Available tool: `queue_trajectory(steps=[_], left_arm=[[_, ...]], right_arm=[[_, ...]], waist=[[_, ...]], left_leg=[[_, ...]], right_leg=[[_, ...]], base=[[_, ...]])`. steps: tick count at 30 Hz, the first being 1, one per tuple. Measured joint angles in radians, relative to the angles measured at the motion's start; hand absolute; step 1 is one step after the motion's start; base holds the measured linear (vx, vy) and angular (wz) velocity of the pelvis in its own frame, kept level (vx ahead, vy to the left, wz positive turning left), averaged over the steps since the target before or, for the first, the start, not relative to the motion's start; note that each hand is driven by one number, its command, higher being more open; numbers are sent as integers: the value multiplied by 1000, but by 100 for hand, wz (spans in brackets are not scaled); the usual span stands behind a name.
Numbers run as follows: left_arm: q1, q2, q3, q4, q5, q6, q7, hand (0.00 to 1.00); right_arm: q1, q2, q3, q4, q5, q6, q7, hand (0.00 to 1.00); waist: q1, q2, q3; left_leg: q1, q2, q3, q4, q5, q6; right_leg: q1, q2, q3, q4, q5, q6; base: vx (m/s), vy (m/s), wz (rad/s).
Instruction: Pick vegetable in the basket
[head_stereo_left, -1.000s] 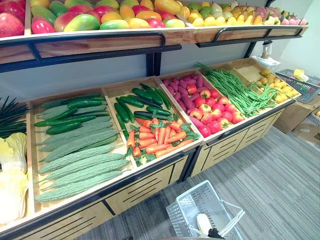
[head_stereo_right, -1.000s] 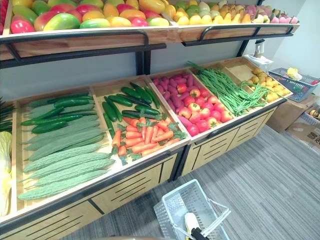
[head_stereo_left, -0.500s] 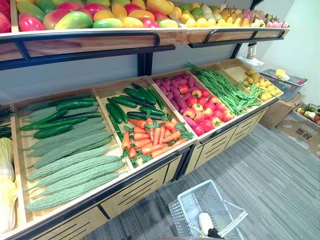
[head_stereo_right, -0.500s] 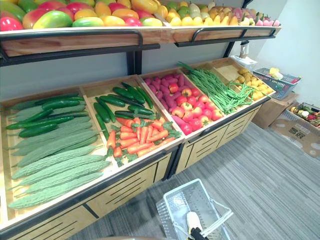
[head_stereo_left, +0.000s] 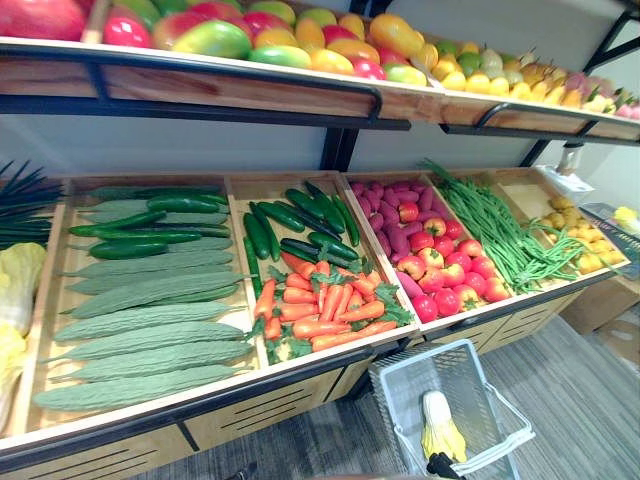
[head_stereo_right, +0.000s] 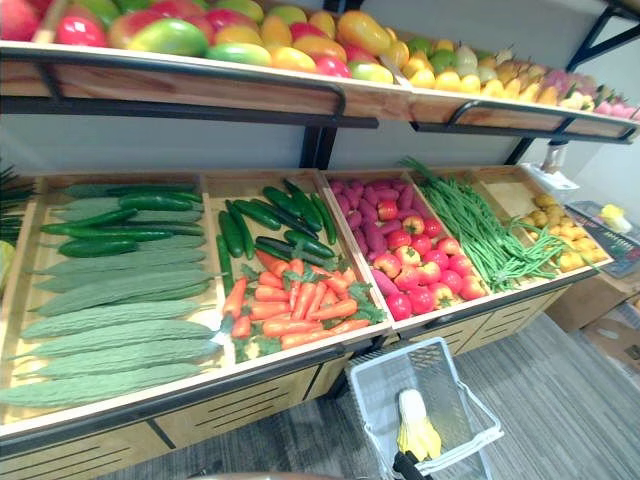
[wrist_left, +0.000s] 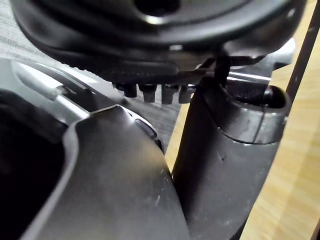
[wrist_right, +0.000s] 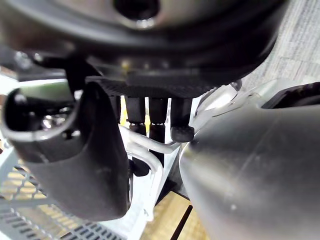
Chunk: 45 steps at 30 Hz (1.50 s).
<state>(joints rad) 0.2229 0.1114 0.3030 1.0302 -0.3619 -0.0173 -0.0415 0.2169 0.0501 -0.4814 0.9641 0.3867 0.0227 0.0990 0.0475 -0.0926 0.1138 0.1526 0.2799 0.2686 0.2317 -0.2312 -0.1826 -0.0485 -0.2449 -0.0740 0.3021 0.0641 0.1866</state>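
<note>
A light grey wire basket (head_stereo_left: 398, 398) hangs low at the front right, before the stand. A pale yellow-white leafy vegetable (head_stereo_left: 438, 430) lies in it. My right hand (wrist_right: 85, 165) is shut on the basket's white handle (wrist_right: 150, 146), fingers hooked over it; its dark tip (head_stereo_right: 405, 467) shows at the basket's near rim. My left hand (wrist_left: 225, 165) hangs by the wooden stand front with relaxed fingers and holds nothing. The stand carries bitter gourds (head_stereo_left: 150, 335), cucumbers (head_stereo_left: 300, 215) and carrots (head_stereo_left: 325, 305).
Further right lie purple sweet potatoes (head_stereo_left: 385, 205), red apples (head_stereo_left: 445, 280), green beans (head_stereo_left: 505, 235) and yellow produce (head_stereo_left: 575, 240). Cabbage (head_stereo_left: 15, 290) sits at far left. An upper shelf (head_stereo_left: 250, 85) of mangoes overhangs the bins. Grey floor lies right of the basket.
The whole picture has shifted, so the camera moved: the stand now sits further right and lower in view. The basket stays in my right hand with the vegetable inside.
</note>
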Motion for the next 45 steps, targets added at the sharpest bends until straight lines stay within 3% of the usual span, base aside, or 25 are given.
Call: queue_trajectory(steps=[1,2,3,4,5,6,7,8,9,10,12,13,14,16,18,20,25,32,36,38,39,41,43,45], left_arm=[[0,1,0,4,0,-1,-1,100],[6,-13,-6,11,6,-1,-2,100],[7,-28,-13,22,18,-3,0,100],[7,-31,-20,24,20,-3,2,100],[-1,-37,-36,25,18,-2,3,100],[-2,-31,-46,27,15,-2,5,100],[-1,-22,-47,27,12,-4,6,100],[-13,-21,-48,50,10,-8,13,100],[-16,-9,-69,51,17,-23,23,100],[-21,-9,-74,50,22,-28,24,100],[-24,-3,-91,50,23,-31,3,100],[-25,-5,-93,50,22,-32,-6,100],[-28,-4,-102,51,20,-38,-6,100],[-33,3,-127,50,15,-47,-4,100],[-43,5,-142,42,-1,-45,4,100],[-57,12,-143,42,-1,-34,18,100],[-71,13,-140,43,-14,-15,43,100],[-55,-53,-63,51,-270,-26,94,100],[-34,-95,2,53,-578,-124,162,100],[-26,-121,49,54,-730,-213,204,100],[-24,-124,57,54,-743,-225,210,100],[-4,-144,121,56,-899,-356,245,100],[4,-150,172,60,-978,-436,248,100],[11,-152,253,68,-1086,-588,220,100]], right_arm=[[-7,-1,-5,18,1,-3,-1,0],[-27,-28,-9,53,1,1,-5,0],[-43,-59,-9,72,1,7,-7,0],[-50,-71,-7,74,-2,14,-9,0],[-65,-89,-6,73,-3,21,-13,0],[-81,-102,2,65,-12,14,-15,0],[-84,-104,26,63,-31,14,-11,0],[-91,-115,63,71,-46,14,-2,0],[-100,-127,68,104,-52,25,-10,0],[-97,-129,69,114,-52,33,-11,0],[-91,-133,68,138,-30,43,-25,0],[-96,-134,68,148,-30,43,-28,0],[-96,-131,70,150,-30,43,-28,0],[-93,-126,69,151,-31,45,-29,0],[-95,-128,70,144,-31,54,-39,0],[-95,-120,70,144,-30,67,-44,0],[-84,-117,61,147,-33,83,-44,0],[-84,-102,21,142,-37,46,-39,0],[-79,-89,31,138,-41,38,-39,0],[-68,-88,39,129,-41,39,-40,0],[-68,-88,40,129,-41,39,-40,0],[-69,-88,55,128,-40,41,-45,0],[-63,-90,71,129,-38,42,-50,0],[-59,-90,72,129,-37,53,-57,0]], waist=[[0,-1,-7],[-2,34,-25],[-8,61,-39],[-11,68,-42],[-21,76,-37],[-43,91,-29],[-51,73,-36],[-60,88,-24],[-61,84,-30],[-68,81,-31],[-74,74,-26],[-73,72,-25],[-73,72,-25],[-76,68,-22],[-77,74,-26],[-79,62,-19],[-89,62,-11],[-83,90,6],[-67,92,5],[-48,89,4],[-48,89,4],[-40,82,1],[-31,82,1],[-16,84,0]], left_leg=[[3,4,1,-6,2,-13],[9,36,16,-33,32,-46],[26,57,35,-86,97,-42],[35,61,41,-109,139,-35],[49,64,51,-132,231,-4],[49,91,56,-120,295,10],[44,96,57,-115,311,7],[37,129,51,-103,321,12],[18,127,64,-104,351,54],[8,126,82,-108,370,80],[-19,91,103,-93,342,48],[-27,27,106,-81,263,-17],[-24,-34,113,-92,199,-21],[6,-70,191,-150,192,21],[23,-88,212,-191,183,41],[30,-103,209,-211,182,41],[41,-115,210,-249,181,43],[69,-119,224,-299,201,42],[79,-116,211,-319,219,38],[80,-115,202,-320,220,38],[80,-115,199,-321,221,38],[75,-114,181,-325,224,37],[75,-113,176,-325,225,36],[75,-111,170,-325,225,35]], right_leg=[[10,-5,-21,0,-64,39],[21,30,-36,-10,-128,25],[21,55,-56,0,-160,4],[21,62,-65,15,-169,-7],[5,66,-79,105,-185,-30],[-32,88,-61,121,-270,-39],[0,104,-51,-24,-238,-59],[43,137,-76,-89,-172,-84],[48,147,-110,-73,-181,-112],[55,146,-129,-75,-183,-115],[73,138,-165,-96,-189,-126],[82,133,-152,-117,-189,-127],[86,131,-141,-120,-189,-127],[94,130,-135,-115,-189,-127],[86,131,-109,-115,-190,-127],[84,124,-91,-116,-189,-126],[73,124,-61,-116,-189,-126],[71,135,-44,-123,-183,-116],[95,138,-66,-151,-177,-104],[105,136,-82,-157,-177,-104],[106,136,-85,-158,-177,-104],[116,134,-103,-167,-177,-103],[127,134,-112,-175,-176,-102],[139,135,-123,-187,-175,-101]], base=[[342,-532,17],[408,-604,15],[336,-466,18],[293,-442,32],[232,-469,53],[161,-465,58],[84,-434,62],[101,-426,62],[143,-400,69],[178,-352,86],[122,-170,56],[116,-10,9],[110,47,7],[85,80,13],[49,103,2],[-10,92,0],[-38,36,-2],[-58,-27,-8],[-53,-48,11],[-32,-33,19],[-22,-30,22],[11,-28,20],[19,-26,13],[5,-26,12]])
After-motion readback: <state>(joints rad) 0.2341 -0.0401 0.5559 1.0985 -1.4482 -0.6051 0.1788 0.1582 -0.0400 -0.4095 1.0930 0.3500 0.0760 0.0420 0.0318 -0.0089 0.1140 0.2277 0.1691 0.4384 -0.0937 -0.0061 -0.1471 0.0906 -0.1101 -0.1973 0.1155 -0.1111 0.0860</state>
